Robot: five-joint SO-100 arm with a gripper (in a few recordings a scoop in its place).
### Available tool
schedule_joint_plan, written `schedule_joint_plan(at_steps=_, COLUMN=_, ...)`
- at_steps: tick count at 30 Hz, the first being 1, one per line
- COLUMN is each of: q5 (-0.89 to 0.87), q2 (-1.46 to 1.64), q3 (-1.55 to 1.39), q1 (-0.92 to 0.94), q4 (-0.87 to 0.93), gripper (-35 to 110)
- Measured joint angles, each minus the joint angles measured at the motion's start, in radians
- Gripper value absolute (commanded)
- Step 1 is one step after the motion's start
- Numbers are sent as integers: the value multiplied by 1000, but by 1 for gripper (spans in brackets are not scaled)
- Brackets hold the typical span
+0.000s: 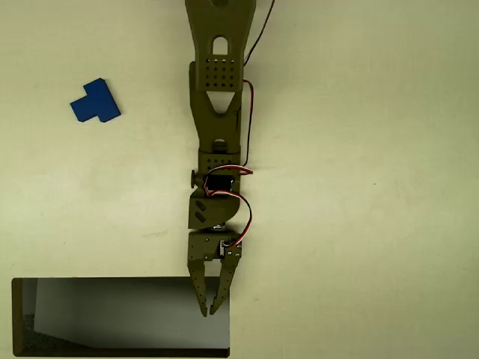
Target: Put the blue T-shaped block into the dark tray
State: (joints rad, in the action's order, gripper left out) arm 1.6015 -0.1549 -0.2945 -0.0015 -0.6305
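Observation:
The blue T-shaped block (96, 102) lies flat on the pale table at the upper left of the overhead view. The dark tray (18, 318) fills the lower left, with a dark rim and a shaded grey inside. My olive arm reaches down the middle of the picture. Its gripper (209, 311) hangs over the tray's right end, far from the block. The two fingertips nearly meet and nothing sits between them.
The pale table surface (359, 224) spreads wide to the right of the arm. Red and black wires (247, 97) run along the arm's right side.

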Motion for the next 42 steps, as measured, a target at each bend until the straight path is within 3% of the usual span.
schedule_joint_plan(at_steps=32, q5=2, q2=0, q3=2, q1=0, q4=21, gripper=0)
schedule_joint_plan(at_steps=36, q5=-173, q2=143, q3=23, q1=2, q4=298, gripper=0)
schedule_joint_plan(at_steps=42, q5=-270, q2=730, q3=3, q1=43, q4=1106, gripper=0)
